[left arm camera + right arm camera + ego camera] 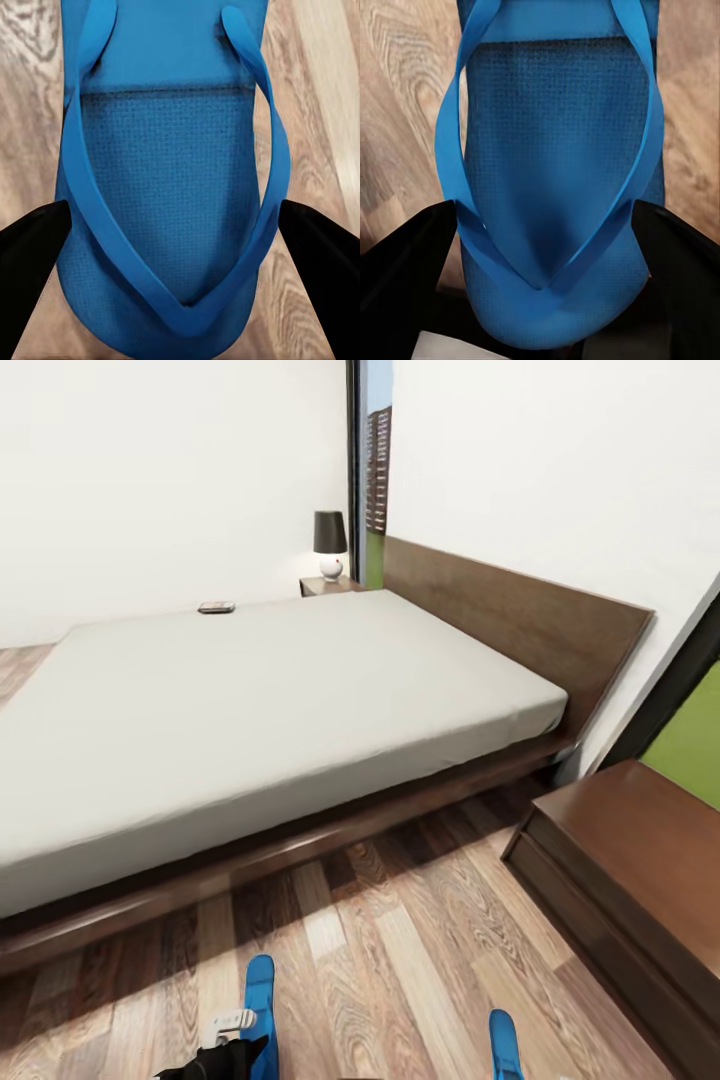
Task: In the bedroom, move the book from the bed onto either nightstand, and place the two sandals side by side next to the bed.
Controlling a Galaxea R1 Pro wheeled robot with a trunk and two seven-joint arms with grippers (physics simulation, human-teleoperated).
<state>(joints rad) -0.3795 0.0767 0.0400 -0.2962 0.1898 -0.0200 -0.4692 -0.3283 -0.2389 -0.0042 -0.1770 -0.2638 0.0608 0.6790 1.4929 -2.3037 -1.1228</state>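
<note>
left gripper holding left sandal off floor | right gripper likewise holding right sandal | book lying at bed's far edge, near nightstand

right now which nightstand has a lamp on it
The far nightstand beyond the bed, by the window, carries the black-shaded lamp. The near nightstand, bottom right, has a bare top.

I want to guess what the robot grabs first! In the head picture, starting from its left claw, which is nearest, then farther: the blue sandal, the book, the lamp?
1. Blue sandal: held off the floor in the left claw.
2. Book: across the bed, at the mattress's far edge.
3. Lamp: farthest, on the nightstand beyond the bed's far side.
</note>
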